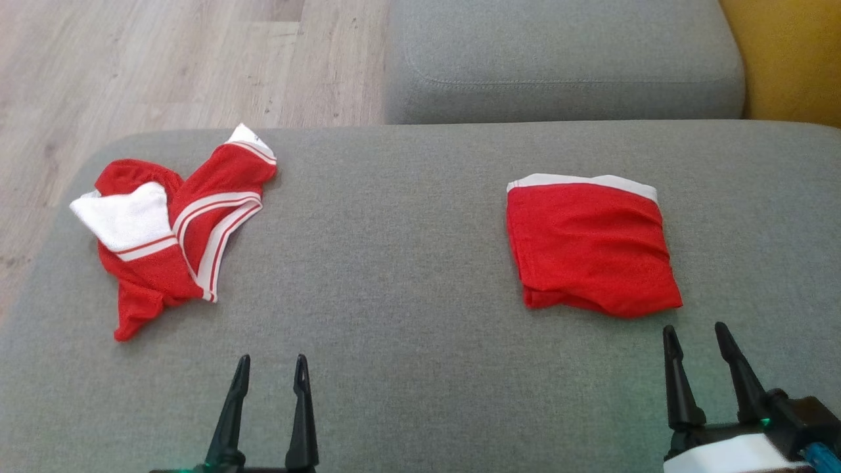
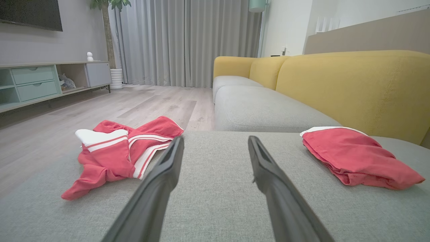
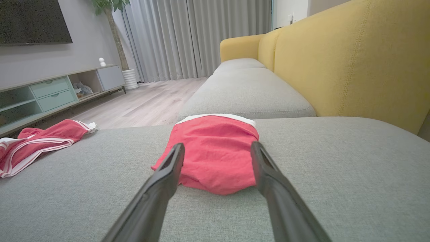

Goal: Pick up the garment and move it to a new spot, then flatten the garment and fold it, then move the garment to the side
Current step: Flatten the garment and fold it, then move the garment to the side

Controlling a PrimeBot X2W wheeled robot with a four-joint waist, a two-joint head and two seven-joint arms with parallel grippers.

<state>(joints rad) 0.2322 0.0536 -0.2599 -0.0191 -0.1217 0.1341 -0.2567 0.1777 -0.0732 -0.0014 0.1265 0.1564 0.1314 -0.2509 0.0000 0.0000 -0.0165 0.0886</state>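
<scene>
Red fabric folded into a neat square, white band at its far edge: your folded garment point(image 1: 591, 246) lies on the grey sofa cushion point(image 1: 407, 276), just ahead of your right gripper point(image 1: 694, 327), whose jaws stand spread and empty. Your left gripper point(image 1: 272, 360), jaws likewise spread, points across bare cushion. A crumpled red-and-white garment point(image 1: 171, 223) lies near the cushion's left edge.
</scene>
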